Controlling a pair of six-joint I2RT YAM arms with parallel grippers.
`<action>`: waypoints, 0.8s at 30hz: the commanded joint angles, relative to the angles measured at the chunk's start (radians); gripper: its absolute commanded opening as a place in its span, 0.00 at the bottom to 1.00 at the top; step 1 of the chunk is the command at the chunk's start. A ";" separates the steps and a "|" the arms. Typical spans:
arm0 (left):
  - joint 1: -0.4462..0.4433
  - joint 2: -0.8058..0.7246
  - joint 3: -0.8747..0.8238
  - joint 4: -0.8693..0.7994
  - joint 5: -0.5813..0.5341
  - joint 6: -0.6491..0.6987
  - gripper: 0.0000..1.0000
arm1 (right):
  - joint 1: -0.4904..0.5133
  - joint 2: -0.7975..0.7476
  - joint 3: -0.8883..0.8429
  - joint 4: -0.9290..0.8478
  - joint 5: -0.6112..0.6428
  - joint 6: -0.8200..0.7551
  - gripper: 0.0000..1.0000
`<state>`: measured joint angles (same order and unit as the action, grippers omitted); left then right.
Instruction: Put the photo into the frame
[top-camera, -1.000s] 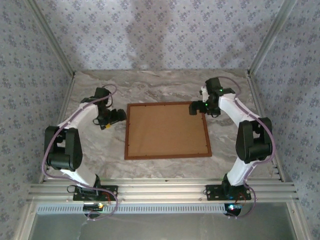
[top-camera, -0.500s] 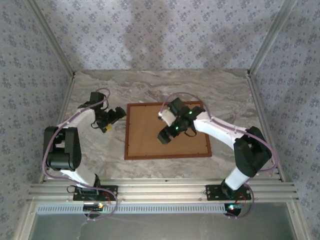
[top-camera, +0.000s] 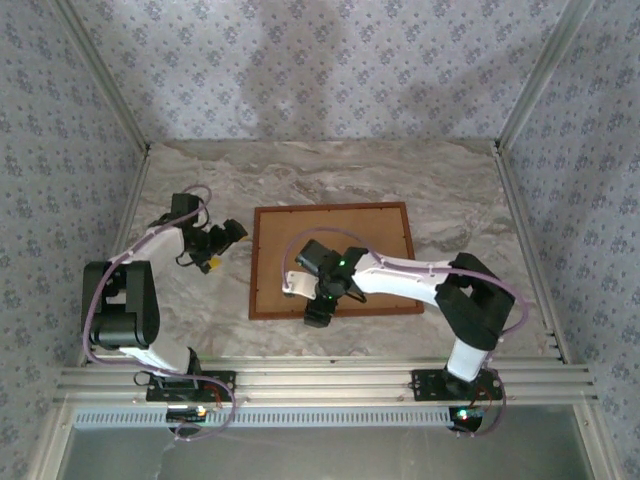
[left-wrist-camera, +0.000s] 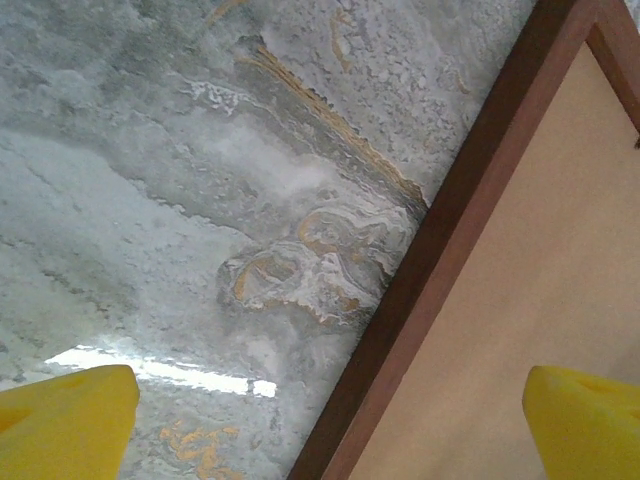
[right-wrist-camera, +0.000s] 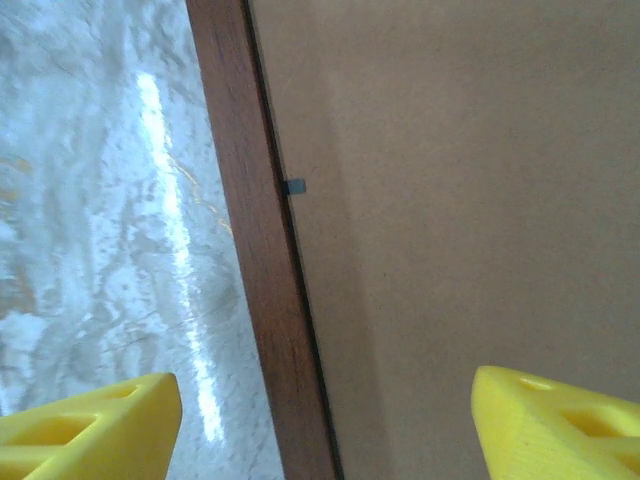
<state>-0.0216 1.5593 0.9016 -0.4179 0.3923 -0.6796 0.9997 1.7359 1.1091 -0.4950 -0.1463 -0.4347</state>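
Frame (top-camera: 330, 208) flat, centre of worktop (top-camera: 460, 200), long axis left-right, backing board (top-camera: 345, 250) inside. R hand (top-camera: 316, 314) spread, straddling near bar a little left of its middle, so nearer. L hand (top-camera: 232, 235) spread, beside upper-left corner.

A staged robot test booth: floral wallpapered panels (top-camera: 330, 70), aluminium rails (top-camera: 320, 381), a marble-look tabletop (top-camera: 330, 170).
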 joint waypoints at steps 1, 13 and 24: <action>0.004 -0.022 -0.014 0.007 0.039 0.001 0.98 | 0.025 0.015 -0.037 0.068 0.094 -0.100 0.74; 0.004 -0.003 -0.017 0.023 0.065 -0.016 0.99 | 0.055 0.030 -0.150 0.245 0.166 -0.202 0.62; 0.003 0.016 -0.021 0.047 0.104 -0.026 0.99 | 0.057 0.067 -0.144 0.244 0.163 -0.216 0.40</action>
<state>-0.0216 1.5677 0.8932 -0.3836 0.4686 -0.7013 1.0611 1.7504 0.9833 -0.2626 -0.0116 -0.6434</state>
